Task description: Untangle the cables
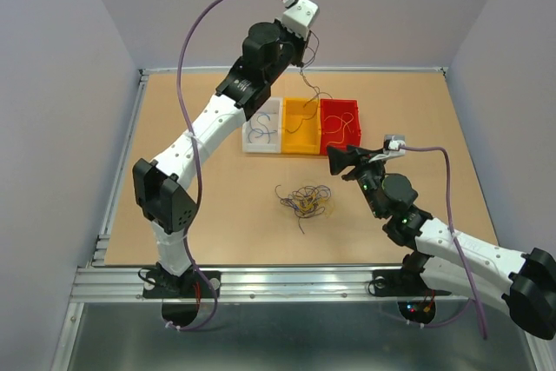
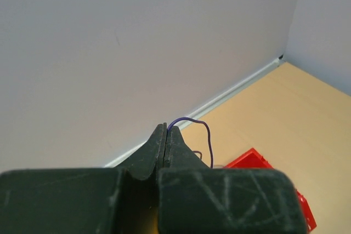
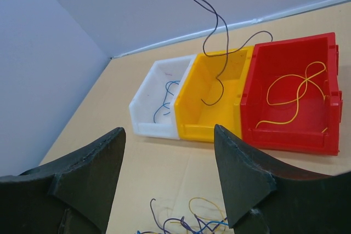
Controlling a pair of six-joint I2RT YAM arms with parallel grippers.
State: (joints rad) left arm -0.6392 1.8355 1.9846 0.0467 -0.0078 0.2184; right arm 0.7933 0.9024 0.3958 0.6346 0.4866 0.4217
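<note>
Cables: one dark purple thin wire (image 2: 187, 118) is clamped in the left jaws, which are shut tight on it. It hangs below them with its tail inside the yellow plastic bin (image 3: 200, 127). The rest sit as a mixed curly tangle (image 1: 304, 200) on the bench (image 1: 200, 232), just below and ahead of the right jaws, which stand apart and hold nothing. Suggest: lower slowly, keep the wire over yellow, release once most of it is inside. White plastic bin (image 3: 151, 124) holds blue wires (image 3: 167, 94); red plastic bin (image 3: 285, 135) holds yellow-orange wires (image 3: 296, 89).
</note>
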